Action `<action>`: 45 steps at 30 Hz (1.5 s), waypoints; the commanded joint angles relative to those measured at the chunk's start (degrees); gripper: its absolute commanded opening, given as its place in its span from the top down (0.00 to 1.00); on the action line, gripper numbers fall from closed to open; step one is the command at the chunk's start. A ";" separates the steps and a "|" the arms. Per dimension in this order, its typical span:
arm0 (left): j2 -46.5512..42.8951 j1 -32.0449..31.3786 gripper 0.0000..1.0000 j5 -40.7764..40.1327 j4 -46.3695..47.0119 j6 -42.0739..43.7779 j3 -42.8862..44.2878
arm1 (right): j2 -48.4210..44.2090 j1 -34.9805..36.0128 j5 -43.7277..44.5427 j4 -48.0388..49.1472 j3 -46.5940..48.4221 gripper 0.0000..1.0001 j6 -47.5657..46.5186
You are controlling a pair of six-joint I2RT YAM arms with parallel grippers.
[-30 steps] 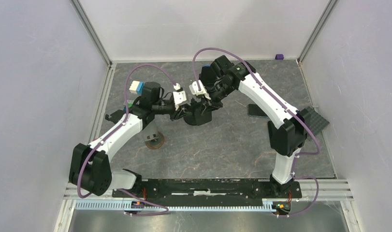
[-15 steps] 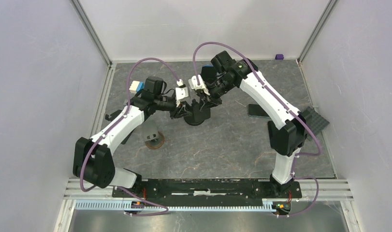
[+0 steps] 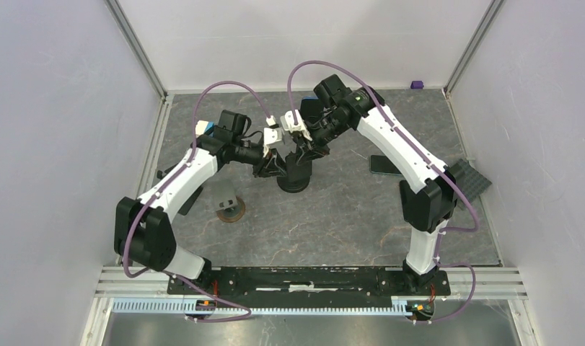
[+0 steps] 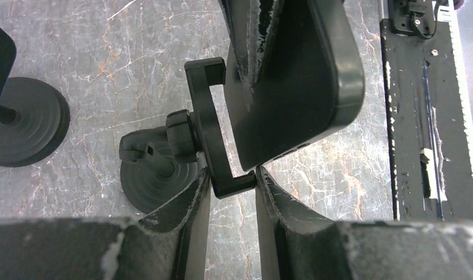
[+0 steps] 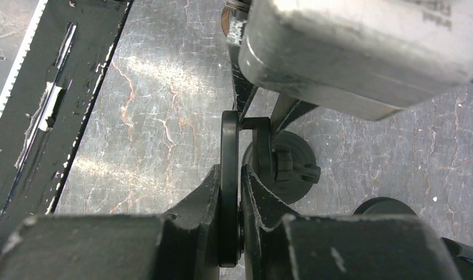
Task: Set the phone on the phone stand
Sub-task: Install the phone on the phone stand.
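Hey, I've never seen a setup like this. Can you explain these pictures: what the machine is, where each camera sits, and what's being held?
These are two robot arms bolted at the near edge of a table, each ending in a two-finger gripper. One picture looks down from above; the other two come from a camera on each wrist. The right gripper pinches a dark phone. The left gripper clamps the lower lip of a black phone stand, with the phone held right at its cradle. Also on the table: another round-based stand, a flat dark slab and a ridged dark pad.
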 commanded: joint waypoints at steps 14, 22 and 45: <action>7.75 0.14 0.98 7.38 -18.14 13.15 13.05 | -1.58 2.55 -9.04 -0.84 0.24 1.00 -2.59; 7.97 0.12 0.98 5.55 -17.86 13.99 14.14 | -3.57 4.25 -9.17 -0.84 -2.82 1.00 -2.75; 8.24 0.10 0.98 4.98 -22.26 19.80 13.89 | 1.08 4.15 -2.40 -0.94 2.75 1.00 -11.40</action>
